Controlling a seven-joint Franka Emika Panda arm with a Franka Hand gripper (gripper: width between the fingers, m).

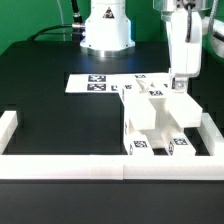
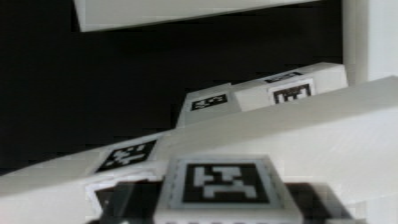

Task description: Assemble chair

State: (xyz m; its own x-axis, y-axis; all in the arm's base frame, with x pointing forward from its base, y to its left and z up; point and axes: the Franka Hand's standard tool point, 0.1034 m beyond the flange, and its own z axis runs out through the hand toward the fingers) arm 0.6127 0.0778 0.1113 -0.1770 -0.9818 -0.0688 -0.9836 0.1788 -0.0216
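The gripper [image 1: 180, 86] was closed narrowly on a tagged piece [image 2: 221, 184] of the chair [image 1: 155, 122]. In the exterior view the chair's bulk sat at seven o'clock from it, near the border wall [image 1: 60, 165]. The fingers were mostly cut off in the wrist view (blurred throughout), and the contact was hard to make out.

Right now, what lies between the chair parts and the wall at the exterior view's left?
Nothing: the exterior view shows bare black table between the chair parts and that wall.
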